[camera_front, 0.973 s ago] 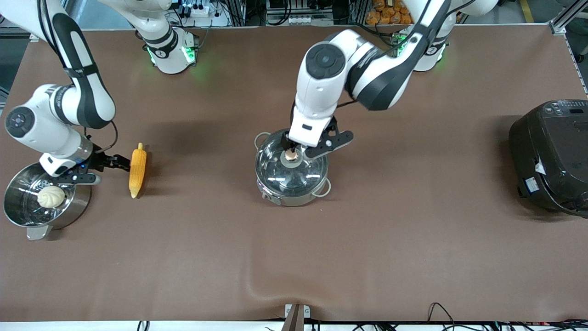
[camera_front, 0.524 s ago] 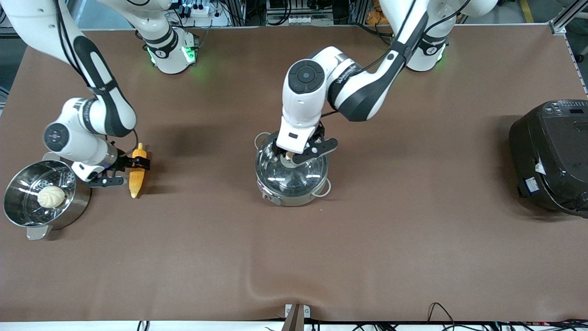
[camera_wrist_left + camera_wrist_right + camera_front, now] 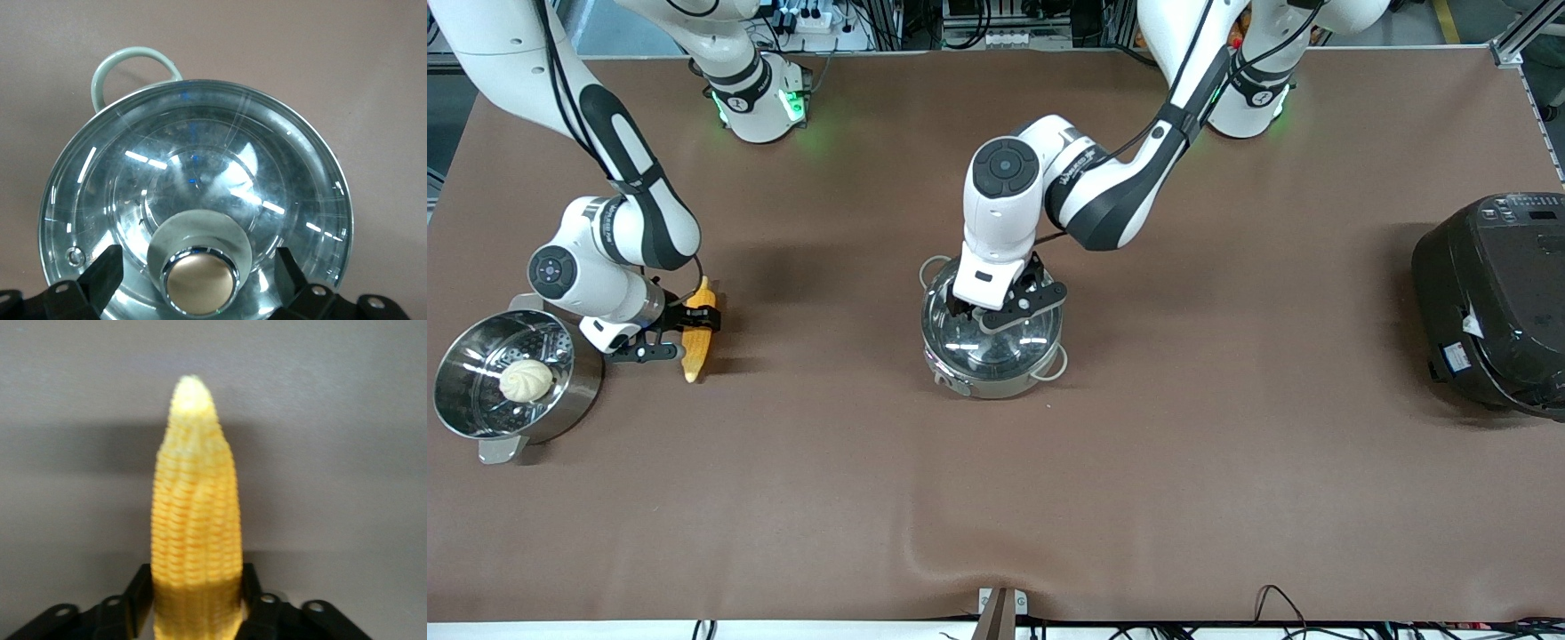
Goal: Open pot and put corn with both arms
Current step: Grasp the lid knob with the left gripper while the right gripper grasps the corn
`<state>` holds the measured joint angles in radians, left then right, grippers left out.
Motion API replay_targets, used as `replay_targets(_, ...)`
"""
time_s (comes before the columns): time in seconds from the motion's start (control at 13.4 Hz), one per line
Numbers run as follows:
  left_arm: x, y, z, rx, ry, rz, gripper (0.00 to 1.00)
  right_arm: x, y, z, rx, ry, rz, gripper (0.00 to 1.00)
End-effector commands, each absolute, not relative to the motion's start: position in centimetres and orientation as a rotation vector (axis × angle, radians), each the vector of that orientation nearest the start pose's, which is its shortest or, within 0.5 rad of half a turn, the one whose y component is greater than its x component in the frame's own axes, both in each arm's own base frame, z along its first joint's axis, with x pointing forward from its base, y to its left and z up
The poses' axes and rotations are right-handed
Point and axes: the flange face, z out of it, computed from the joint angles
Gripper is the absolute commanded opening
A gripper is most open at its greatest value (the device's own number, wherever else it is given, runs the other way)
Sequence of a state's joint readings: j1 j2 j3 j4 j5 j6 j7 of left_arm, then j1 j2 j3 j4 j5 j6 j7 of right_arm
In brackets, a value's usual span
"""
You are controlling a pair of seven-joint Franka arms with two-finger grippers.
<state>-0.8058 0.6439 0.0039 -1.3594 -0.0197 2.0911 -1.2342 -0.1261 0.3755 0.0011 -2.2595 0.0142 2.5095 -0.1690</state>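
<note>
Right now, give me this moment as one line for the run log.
left end effector: open around lid knob | right end effector: astride corn on table | pot: lid on

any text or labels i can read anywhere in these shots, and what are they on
No text can be read for certain.
Black rice cooker: white sticker on its side and a control panel on top, print too small to read.
White left arm: dark lettering on its forearm, too blurred to read.
Shiny steel pot, glass lid and yellow corn cob: no markings visible.
</note>
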Motion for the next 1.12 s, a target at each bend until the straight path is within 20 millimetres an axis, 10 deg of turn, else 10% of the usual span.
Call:
replay_targets(0.0, 51.2, -53.8, 34.6, -3.140, -0.698, -0.093, 1.00, 51.7, -8.2, 18.5, -3.104, -0.014, 0.200, 0.35)
replay_targets(0.15, 50.9, -54.1, 34.7, -3.144, -0.690, -0.093, 0.96, 52.9, -7.7, 20.8, -3.102, -0.016, 0.206, 0.23)
replay_targets(0.45, 50.8, -54.1, 34.5, -3.141, -0.687, -0.088, 0.86, 57.8, -6.3, 31.4, -3.045, -0.008, 0.445, 0.18)
replay_targets(0.67, 50.9, -54.0, 34.8, -3.145, -0.691, -0.086, 0.57, 60.5, -4.2, 37.1, -3.058, -0.078, 0.409, 0.12)
replay_targets(0.97, 50.7, -54.1, 34.4, -3.142, -0.674, -0.083, 0.00, 61.8, -0.1, 39.7, -3.077, -0.063, 0.385, 0.07)
replay_targets(1.05, 50.8, -54.0, 34.4, -3.144, -0.678, -0.076, 0.00, 61.9, 1.5, 40.8, -3.079, -0.053, 0.396, 0.07)
